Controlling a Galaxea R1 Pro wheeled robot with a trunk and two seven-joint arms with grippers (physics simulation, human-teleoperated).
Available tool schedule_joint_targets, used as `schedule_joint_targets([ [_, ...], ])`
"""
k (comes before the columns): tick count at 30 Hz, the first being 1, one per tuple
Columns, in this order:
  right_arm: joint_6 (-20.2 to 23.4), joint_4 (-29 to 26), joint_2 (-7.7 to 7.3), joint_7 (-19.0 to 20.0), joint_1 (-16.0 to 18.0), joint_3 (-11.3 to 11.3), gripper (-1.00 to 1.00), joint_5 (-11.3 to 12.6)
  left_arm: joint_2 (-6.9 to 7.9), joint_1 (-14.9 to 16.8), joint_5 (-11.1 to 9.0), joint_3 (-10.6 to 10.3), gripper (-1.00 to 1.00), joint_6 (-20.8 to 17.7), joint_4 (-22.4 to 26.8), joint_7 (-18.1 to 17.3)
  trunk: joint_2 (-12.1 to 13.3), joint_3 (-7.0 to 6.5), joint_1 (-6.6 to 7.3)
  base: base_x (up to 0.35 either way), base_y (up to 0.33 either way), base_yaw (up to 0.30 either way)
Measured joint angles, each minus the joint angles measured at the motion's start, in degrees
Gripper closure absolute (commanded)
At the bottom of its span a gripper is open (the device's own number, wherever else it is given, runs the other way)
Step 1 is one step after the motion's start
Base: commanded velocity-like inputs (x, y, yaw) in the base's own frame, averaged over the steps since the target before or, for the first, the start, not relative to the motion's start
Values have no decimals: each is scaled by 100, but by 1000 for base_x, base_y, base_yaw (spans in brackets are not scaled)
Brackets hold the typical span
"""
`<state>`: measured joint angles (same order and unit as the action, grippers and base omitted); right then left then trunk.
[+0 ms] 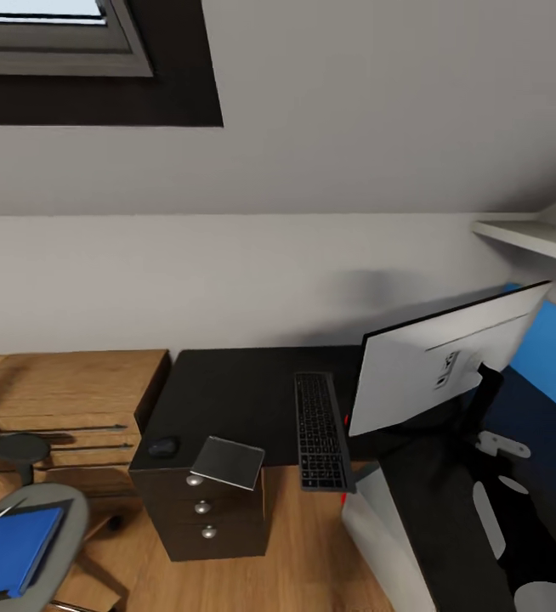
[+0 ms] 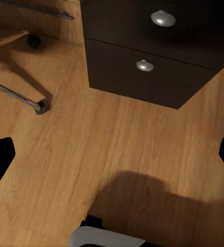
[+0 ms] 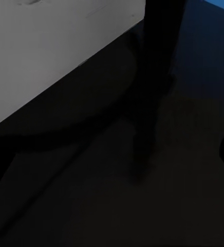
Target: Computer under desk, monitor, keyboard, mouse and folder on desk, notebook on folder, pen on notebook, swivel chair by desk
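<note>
**A:** So where's everything sitting right now?

**B:** Head view: the desk (image 1: 244, 382) has the keyboard (image 1: 320, 429) lying lengthwise, its near end poking just past the front edge. The monitor (image 1: 444, 361) stands right beside it, grey back turned toward the camera, stand (image 1: 482, 399) further along the black top. The mouse (image 1: 163, 446) is at the front left corner, really close to the edge. The notebook (image 1: 229, 461) is just beside it, tilted and hanging over the front edge above the drawer unit (image 1: 206, 510).

**A:** And the folder?

**B:** The folder (image 1: 10, 548) is on the swivel chair (image 1: 53, 510) seat, lower left, apart from the desk. There's a strip of open wood floor (image 1: 303, 552) between the drawers and the light grey computer (image 1: 380, 535) with its red light, which sits low at the desk's front edge.

**A:** Grippers?

**B:** Left wrist view shows the left gripper's fingertips (image 2: 0, 159) spread wide at the frame's sides, nothing between them, just bare floor below with the drawer knobs (image 2: 163, 18) and a chair leg (image 2: 19, 98) nearby. The right wrist view is dark, right up against the monitor's back and stand; can't tell how its fingers are set.
</note>
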<state>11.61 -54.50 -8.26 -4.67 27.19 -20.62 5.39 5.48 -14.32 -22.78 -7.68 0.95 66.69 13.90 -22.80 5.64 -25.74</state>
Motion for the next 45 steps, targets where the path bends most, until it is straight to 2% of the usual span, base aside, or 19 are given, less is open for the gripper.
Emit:
schedule_joint_targets([
  [20,-6,4,4,0,0,4,-100,-7,8,-1,-14,4,-100,0,20,-4,0,-8,0,0,0,-35],
  [22,-4,3,2,-9,2,0,-100,-7,16,-1,-18,6,-100,-3,67,3,0,-8,0,0,0,0],
  [23,4,2,1,-9,3,-1,-100,-1,19,-1,-27,34,-100,-6,267,7,0,-8,0,0,0,0],
  [30,7,-3,3,-13,0,-2,-100,1,11,-2,-41,37,-100,-18,367,6,0,-8,0,0,0,0],
  [45,7,-6,0,-14,3,-2,-100,-3,7,-1,-44,7,-100,-32,378,9,-602,263,-330,0,0,0],
])
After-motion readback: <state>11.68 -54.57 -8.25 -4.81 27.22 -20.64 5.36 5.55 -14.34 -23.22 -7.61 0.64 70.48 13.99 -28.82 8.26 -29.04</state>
